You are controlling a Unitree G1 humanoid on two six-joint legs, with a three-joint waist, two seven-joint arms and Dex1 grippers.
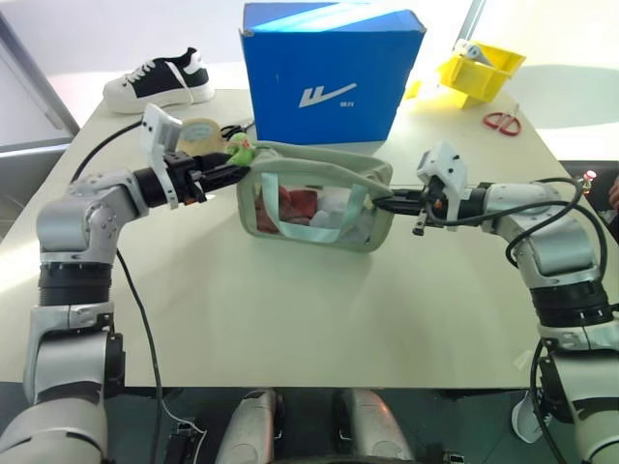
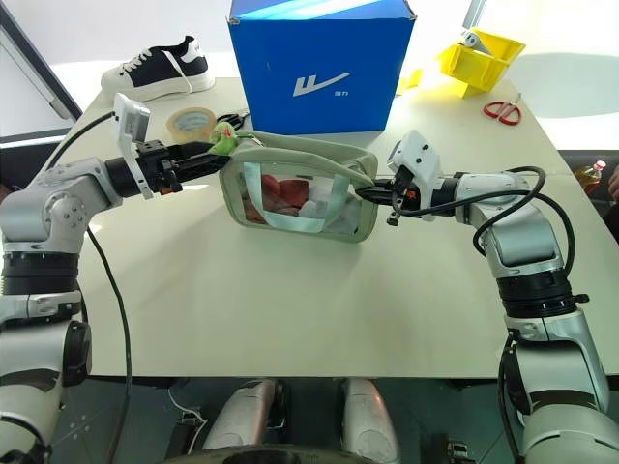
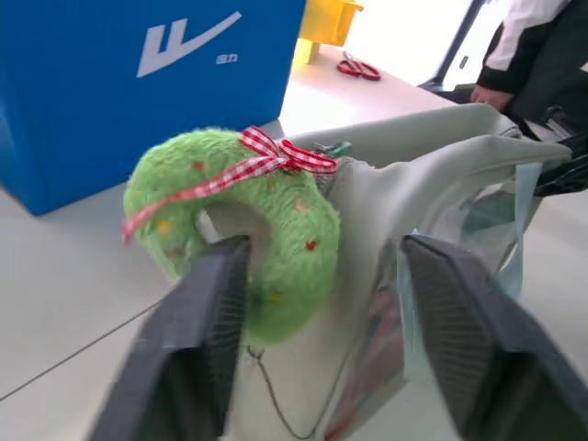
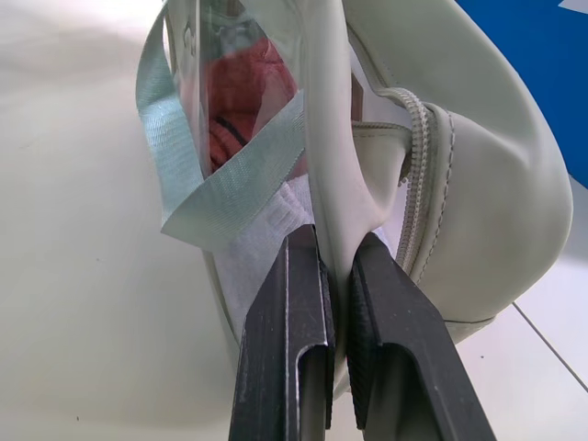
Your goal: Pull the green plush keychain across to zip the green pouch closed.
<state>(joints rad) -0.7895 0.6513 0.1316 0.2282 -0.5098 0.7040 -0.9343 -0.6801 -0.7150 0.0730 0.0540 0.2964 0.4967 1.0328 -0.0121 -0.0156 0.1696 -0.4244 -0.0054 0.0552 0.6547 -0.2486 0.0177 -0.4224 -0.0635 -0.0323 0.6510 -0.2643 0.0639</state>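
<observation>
From the head camera, the green pouch [image 1: 314, 196] stands on the table [image 1: 290, 300] between both grippers. In the left wrist view, the left gripper [image 3: 322, 344] stands open, the green plush keychain [image 3: 241, 234] against one finger. In the right wrist view, the right gripper [image 4: 338, 276] pinches the pouch's end wall.
</observation>
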